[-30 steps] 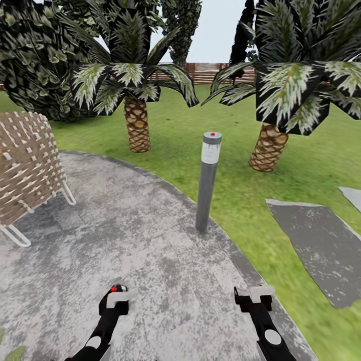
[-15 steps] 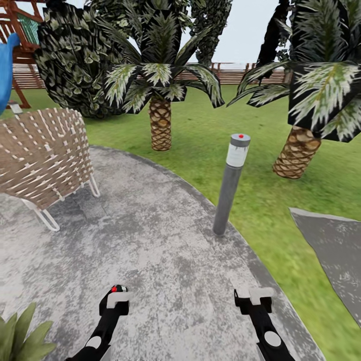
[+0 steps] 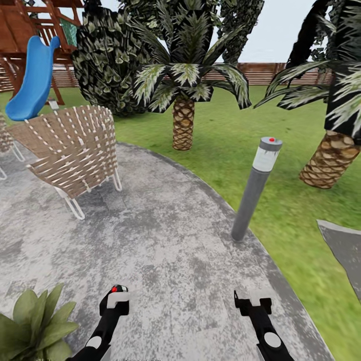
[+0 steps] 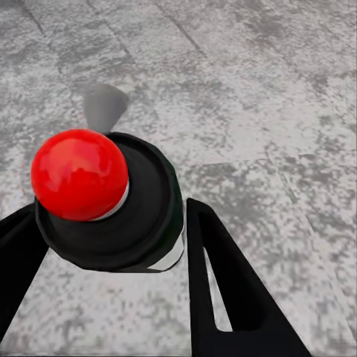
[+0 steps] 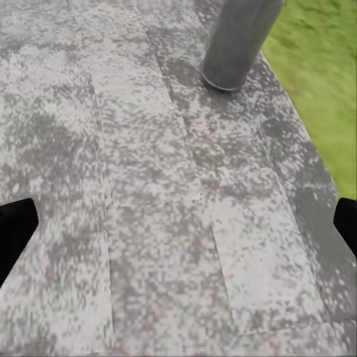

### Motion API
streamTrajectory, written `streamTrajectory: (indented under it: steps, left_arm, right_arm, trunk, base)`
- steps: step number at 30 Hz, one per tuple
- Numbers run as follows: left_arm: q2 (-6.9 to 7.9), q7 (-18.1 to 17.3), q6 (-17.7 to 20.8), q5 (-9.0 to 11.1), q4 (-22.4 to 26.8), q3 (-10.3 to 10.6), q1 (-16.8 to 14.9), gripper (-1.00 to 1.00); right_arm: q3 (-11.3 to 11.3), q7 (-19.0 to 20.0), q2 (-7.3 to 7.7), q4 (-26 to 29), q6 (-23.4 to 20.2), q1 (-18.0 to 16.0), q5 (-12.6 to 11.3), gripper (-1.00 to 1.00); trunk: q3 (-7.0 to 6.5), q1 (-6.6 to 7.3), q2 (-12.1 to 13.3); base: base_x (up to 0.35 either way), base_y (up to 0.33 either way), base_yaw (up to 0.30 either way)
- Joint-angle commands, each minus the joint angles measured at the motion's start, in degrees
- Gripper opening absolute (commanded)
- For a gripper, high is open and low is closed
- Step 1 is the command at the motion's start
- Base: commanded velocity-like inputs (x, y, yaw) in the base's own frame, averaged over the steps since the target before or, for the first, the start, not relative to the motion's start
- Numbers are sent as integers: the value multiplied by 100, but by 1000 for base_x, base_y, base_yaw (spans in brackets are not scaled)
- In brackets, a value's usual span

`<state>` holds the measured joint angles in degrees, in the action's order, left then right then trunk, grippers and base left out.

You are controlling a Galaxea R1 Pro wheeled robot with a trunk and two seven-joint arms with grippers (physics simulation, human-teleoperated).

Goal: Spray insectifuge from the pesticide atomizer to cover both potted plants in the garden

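Grey paved patio borders lawn; bollard lamp at 1 o'clock, potted plant at 10 o'clock. Left claw clamped on pesticide atomizer. Right claw fingers spread apart, holding nothing.

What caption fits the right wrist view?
Open right gripper over the grey patio, bollard lamp base ahead at the lawn edge.
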<state>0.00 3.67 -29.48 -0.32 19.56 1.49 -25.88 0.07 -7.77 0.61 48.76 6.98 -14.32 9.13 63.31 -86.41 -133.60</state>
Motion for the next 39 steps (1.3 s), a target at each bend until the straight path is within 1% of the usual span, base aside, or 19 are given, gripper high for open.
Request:
streamTrajectory:
  steps: [1, 9, 22, 29, 39]
  left_arm:
    - [0, 32, -17, -4, -6, 17, -5, -100]
    - [3, 41, -4, -10, -5, 10, -5, -100]
    - [0, 54, -5, -9, -11, 9, -5, -100]
    - [0, 55, -5, -4, -14, 9, -5, -100]
    - [0, 55, -8, -3, -14, 9, -5, -100]
  right_arm:
    - [1, -28, 1, -3, 5, -1, 58, 100]
    - [1, -31, 1, -38, 5, -1, 62, 100]
    - [1, -31, 1, -85, 6, -1, 54, 100]
    - [1, -15, 14, -80, 6, -1, 67, 100]
    - [1, -30, 4, -86, 9, -1, 51, 100]
  trunk:
    - [4, 1, -2]
    - [4, 1, -2]
    - [4, 1, -2]
    - [4, 1, -2]
    - [4, 1, -2]
  base:
    - [0, 0, 278]
    - [0, -23, 278]
    - [-3, -255, 273]
    - [-154, -210, 49]
    - [-29, -19, 1]
